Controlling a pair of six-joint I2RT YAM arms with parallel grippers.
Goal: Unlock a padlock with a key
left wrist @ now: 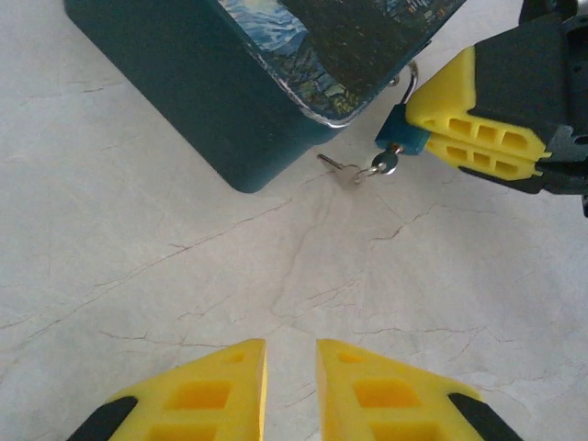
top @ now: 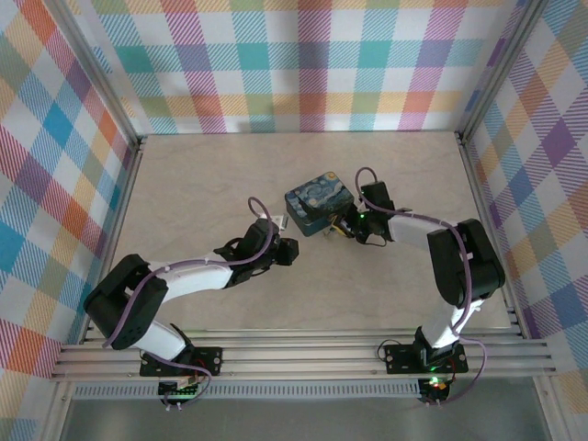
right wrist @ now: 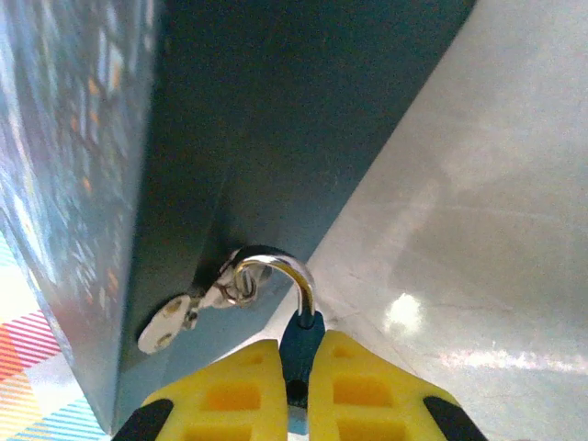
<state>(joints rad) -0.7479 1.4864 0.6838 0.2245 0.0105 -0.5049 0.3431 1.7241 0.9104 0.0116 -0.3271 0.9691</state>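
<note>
Padlock (right wrist: 299,342) and tin go together in every view. From the top camera, the dark blue tin (top: 317,209) with its swirly lid sits on the pale table (top: 202,175). The right gripper (top: 346,226) is tight against the tin's near right corner. The left gripper (top: 287,250) is a little off the tin's near left side, apart from it. The lock itself is too small to make out here.

In the left wrist view, the left gripper (left wrist: 290,386) hangs over bare table short of the tin (left wrist: 211,92). Its yellow fingers stand a narrow gap apart with nothing between them. Just past the tin's corner, the right gripper (left wrist: 424,129) is clamped on the padlock's (left wrist: 401,136) blue body. The key (left wrist: 334,163), a thin dark sliver, lies just beside that corner. A small silvery ring (left wrist: 386,165) sits between the key and the lock; whether the key sits in the keyhole cannot be told.

In the right wrist view, the right gripper (right wrist: 294,390) pinches the blue body between its fingers. The silvery shackle (right wrist: 276,274) arches up and hooks through the metal latch (right wrist: 197,308) on the tin's (right wrist: 303,119) side wall.
</note>
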